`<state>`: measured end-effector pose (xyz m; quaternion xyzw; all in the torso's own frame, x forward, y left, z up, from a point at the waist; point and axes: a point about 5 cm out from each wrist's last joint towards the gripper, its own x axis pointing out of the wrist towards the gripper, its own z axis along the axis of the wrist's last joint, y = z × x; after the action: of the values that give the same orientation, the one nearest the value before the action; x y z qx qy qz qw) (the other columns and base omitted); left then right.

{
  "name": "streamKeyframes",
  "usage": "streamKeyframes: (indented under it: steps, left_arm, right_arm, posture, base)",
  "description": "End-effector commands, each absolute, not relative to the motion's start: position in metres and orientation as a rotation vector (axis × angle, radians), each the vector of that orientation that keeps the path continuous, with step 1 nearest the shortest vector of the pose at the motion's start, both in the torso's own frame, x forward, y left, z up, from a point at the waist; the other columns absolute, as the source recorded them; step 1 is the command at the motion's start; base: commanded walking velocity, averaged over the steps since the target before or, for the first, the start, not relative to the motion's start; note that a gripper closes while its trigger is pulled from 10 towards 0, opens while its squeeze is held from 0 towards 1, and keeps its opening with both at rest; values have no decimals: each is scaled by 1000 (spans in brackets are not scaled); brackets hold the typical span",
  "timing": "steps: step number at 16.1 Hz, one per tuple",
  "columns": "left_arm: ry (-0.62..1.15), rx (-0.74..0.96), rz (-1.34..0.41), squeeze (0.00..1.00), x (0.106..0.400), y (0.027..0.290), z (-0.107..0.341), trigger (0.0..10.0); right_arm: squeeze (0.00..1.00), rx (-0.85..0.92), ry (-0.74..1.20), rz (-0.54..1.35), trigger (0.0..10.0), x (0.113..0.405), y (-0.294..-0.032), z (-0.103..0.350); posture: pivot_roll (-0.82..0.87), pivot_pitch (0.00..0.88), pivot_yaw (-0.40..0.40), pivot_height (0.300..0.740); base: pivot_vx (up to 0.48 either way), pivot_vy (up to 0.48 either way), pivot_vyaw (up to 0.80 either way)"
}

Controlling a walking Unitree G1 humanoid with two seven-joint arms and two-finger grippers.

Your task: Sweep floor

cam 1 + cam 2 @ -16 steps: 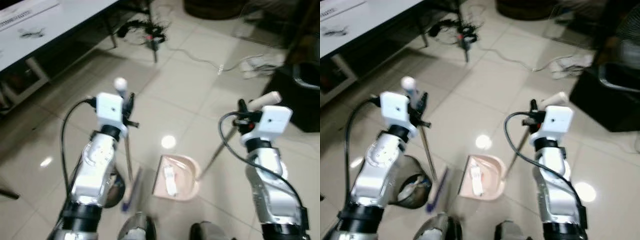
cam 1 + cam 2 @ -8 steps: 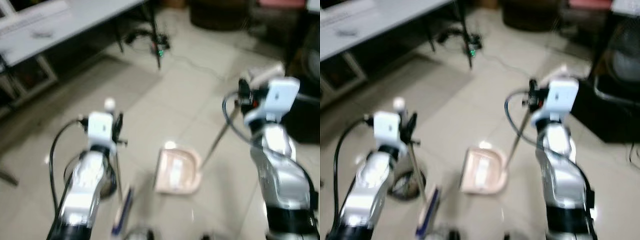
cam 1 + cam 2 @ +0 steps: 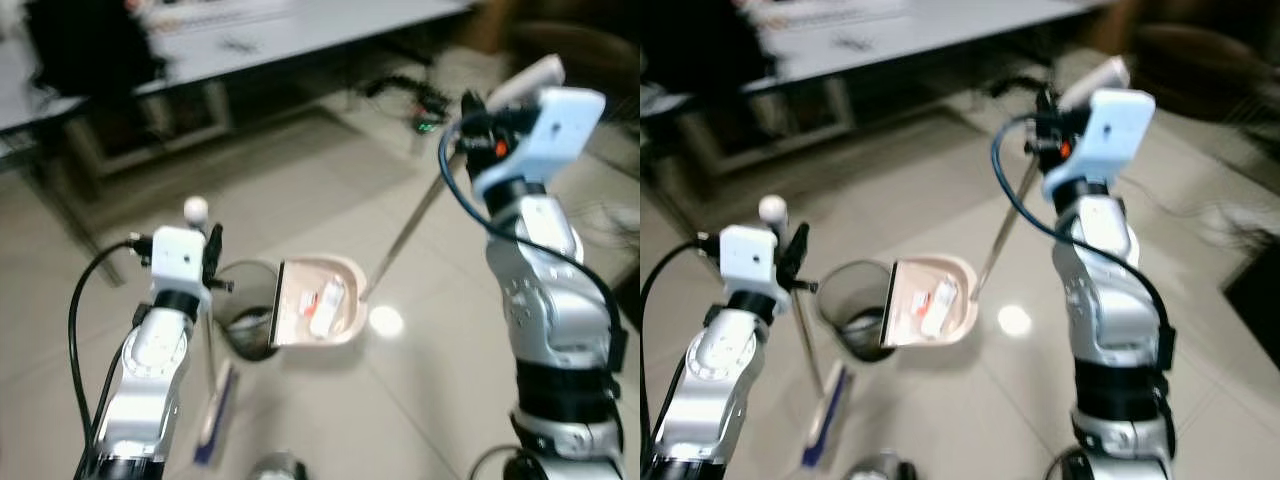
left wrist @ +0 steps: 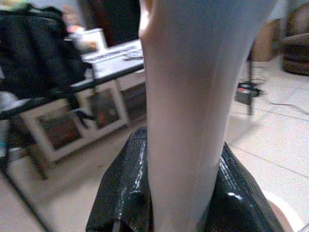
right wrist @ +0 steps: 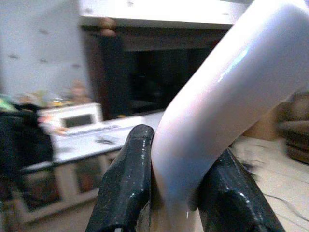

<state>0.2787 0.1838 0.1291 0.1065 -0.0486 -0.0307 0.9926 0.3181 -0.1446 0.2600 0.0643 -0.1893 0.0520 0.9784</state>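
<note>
The right gripper (image 5: 169, 193) pinches the dustpan (image 3: 318, 305) handle; white scraps lie inside, over a bin (image 3: 243, 320). The left gripper (image 4: 186, 193) clamps the broom (image 3: 213, 420).

Dim indoor light, motion blur throughout, bright glare spot on floor (image 3: 384, 320) below right claw (image 3: 478, 112), wrist close-ups soft

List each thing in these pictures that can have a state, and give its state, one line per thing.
Dustpan: lifted, tilted toward the bin, holding white litter.
Bin: upright on the floor, open-topped, beside the dustpan.
Broom: upright, head on the floor.
Left gripper: shut on the broom handle.
Right gripper: shut on the dustpan handle.
</note>
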Motion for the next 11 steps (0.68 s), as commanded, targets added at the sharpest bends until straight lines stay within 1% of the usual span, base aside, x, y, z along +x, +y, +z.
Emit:
streamKeyframes:
  steps: [1,7,8,11]
  left_arm:
    - [-124,251,-82,0,280,180,137,10000]
    - [-127,240,-115,0,285,175,141,10000]
    - [-130,240,-125,0,284,172,141,10000]
    - [-126,240,-126,0,285,171,140,10000]
  right_arm:
    - [0,142,-419,85,10000,318,-148,270]
    - [0,160,-430,3,10000,321,-153,274]
    - [0,151,-434,-30,10000,322,-156,275]
    - [0,152,-446,-48,10000,325,-157,277]
  posture:
    - [18,25,71,740]
    - [10,26,83,740]
    - [10,27,83,740]
    - [7,31,78,740]
  base:
    - [0,0,800]
    - [0,0,800]
    - [277,0,625]
    - [360,0,0]
